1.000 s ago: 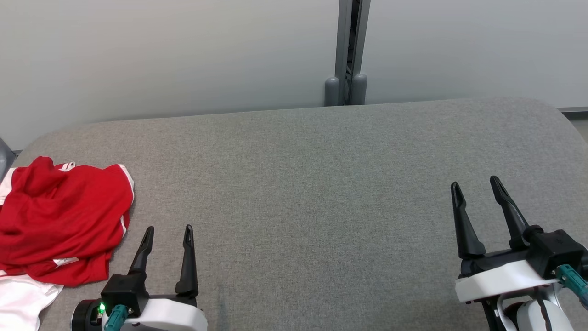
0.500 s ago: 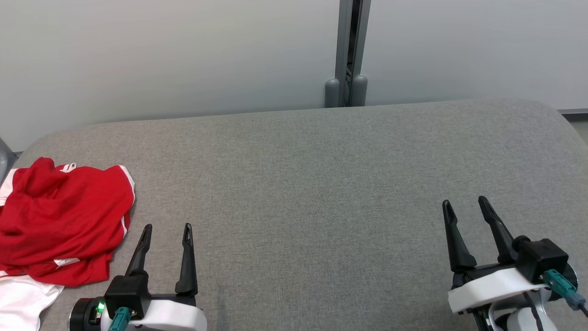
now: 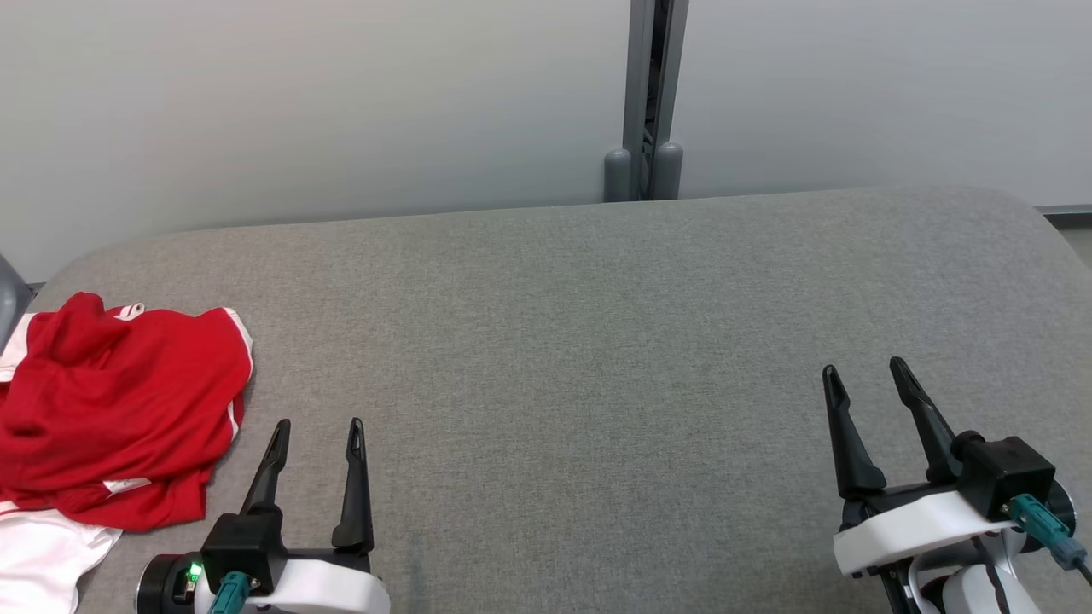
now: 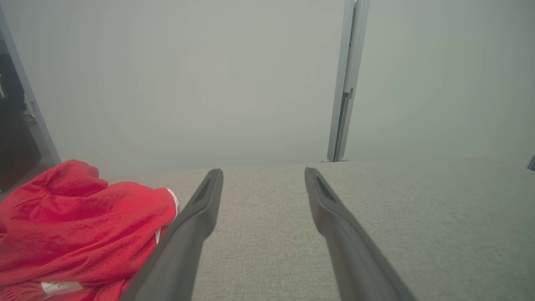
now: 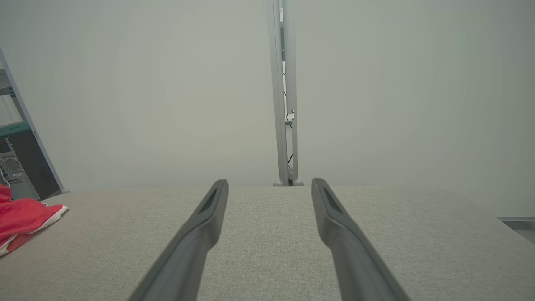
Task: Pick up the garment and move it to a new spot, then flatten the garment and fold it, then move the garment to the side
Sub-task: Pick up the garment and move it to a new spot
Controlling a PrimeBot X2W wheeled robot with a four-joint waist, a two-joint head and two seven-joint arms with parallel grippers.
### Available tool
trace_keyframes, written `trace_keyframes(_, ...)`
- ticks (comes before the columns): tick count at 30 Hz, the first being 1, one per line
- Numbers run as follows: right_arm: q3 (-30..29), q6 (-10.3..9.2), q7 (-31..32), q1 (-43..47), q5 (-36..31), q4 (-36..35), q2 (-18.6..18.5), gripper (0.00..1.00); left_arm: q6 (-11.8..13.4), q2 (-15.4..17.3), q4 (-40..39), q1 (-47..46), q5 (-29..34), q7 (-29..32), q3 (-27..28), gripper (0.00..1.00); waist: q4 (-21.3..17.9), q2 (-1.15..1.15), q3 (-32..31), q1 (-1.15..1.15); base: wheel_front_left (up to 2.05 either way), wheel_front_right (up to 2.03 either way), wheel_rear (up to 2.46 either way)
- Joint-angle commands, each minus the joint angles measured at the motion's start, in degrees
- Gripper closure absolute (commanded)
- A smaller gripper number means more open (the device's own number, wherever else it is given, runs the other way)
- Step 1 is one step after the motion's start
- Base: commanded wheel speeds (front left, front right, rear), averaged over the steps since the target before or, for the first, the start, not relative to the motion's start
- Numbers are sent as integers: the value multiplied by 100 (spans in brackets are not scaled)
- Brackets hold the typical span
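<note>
Trouble lies mostly in where the garment (image 3: 119, 418) sits: a crumpled red heap with white trim at the far left of the tabletop (image 3: 580, 341). Its left part runs past the edge of the head view, so how much of it hangs near or over the tabletop's rim cannot be told. Left tool (image 3: 319, 424) hovers just beside the heap's right hem, jaws spread wide and holding nothing. Right tool (image 3: 864, 368) stands well apart at the right side, equally wide and empty, over bare tabletop. Since the heap is bunched in several layers, a pinch from the left tool may catch only a top fold. The rest could then drag, slide off the left rim, or slip out midway to the new spot. A deeper bite risks the opposite: the long fingers (image 3: 353, 477) digging into the tabletop's grey covering, which looks like fabric and may snag or wrinkle. White cloth (image 3: 38, 554) lies under the heap's near edge. Whether it belongs to the garment or is a separate piece I cannot tell, and a grab low on that side might lift both together or leave part behind. The right tool has a long reach across to help, so a one-tool lift seems likely, and a garment hung from one point will twist, making the later flattening harder. Sleeves and collar cannot be made out in the heap, so picking a poor grasp point is a real chance.
</note>
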Motion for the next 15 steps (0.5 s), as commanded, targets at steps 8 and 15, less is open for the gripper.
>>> trace_keyframes(8, -18, -2, -30, 111, -10, -25, -35, 0, -39, 29, 27, -50, 58, -8, 4, 0, 522, 0, -21, 0, 0, 0, 0)
trace_keyframes(15, 197, -2, -29, 189, 71, -81, -35, 0, -79, 29, 43, 33, 106, -8, 106, 0, 1262, 0, -88, 0, 0, 0, 0)
